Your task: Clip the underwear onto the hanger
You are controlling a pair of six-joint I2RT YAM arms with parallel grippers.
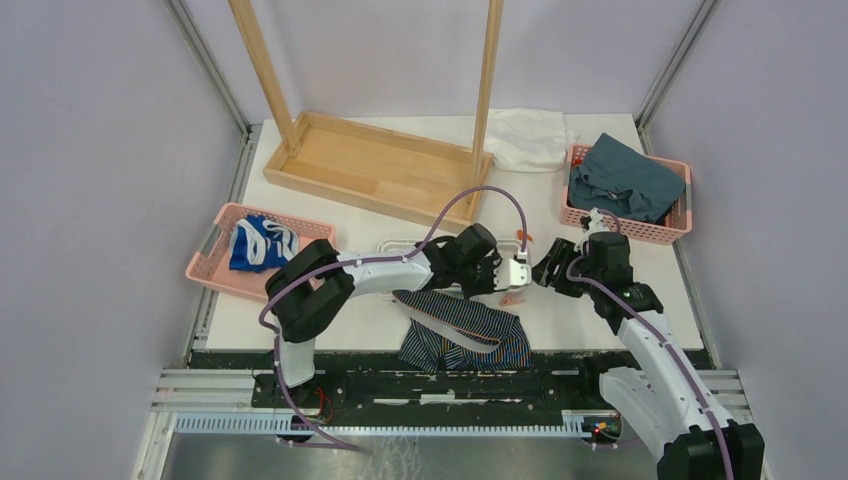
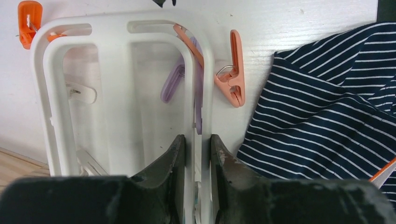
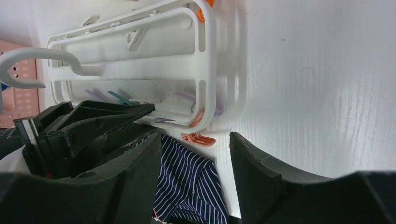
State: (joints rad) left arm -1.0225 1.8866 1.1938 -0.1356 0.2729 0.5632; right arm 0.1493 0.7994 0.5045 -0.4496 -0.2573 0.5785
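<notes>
- Your left gripper (image 2: 197, 139) has its jaws narrow, pinched on a long rail of the hanger (image 2: 114, 56); your right gripper (image 3: 195, 140) stands wide with nothing between the fingers.
- The hanger lies flat on the table (image 3: 303, 93), mostly under your left arm. Its long axis runs left to right across the table.
- The hook (image 3: 23, 63) stands up from the middle of the hanger.
- A pink clip (image 2: 233, 79) lies splayed just outside the held rail; an orange clip (image 2: 29, 18) sits at the frame's far corner.
- The underwear (image 1: 465, 335) is spread just beside the hanger on its near side, close to the table's front edge. Its long axis also runs left to right; you cannot tell which end is the waistband.
- The pink clip lies between rail and cloth.
- Farther out: a pink basket (image 1: 215, 255) at left, a wooden rack (image 1: 370, 165) behind.
</notes>
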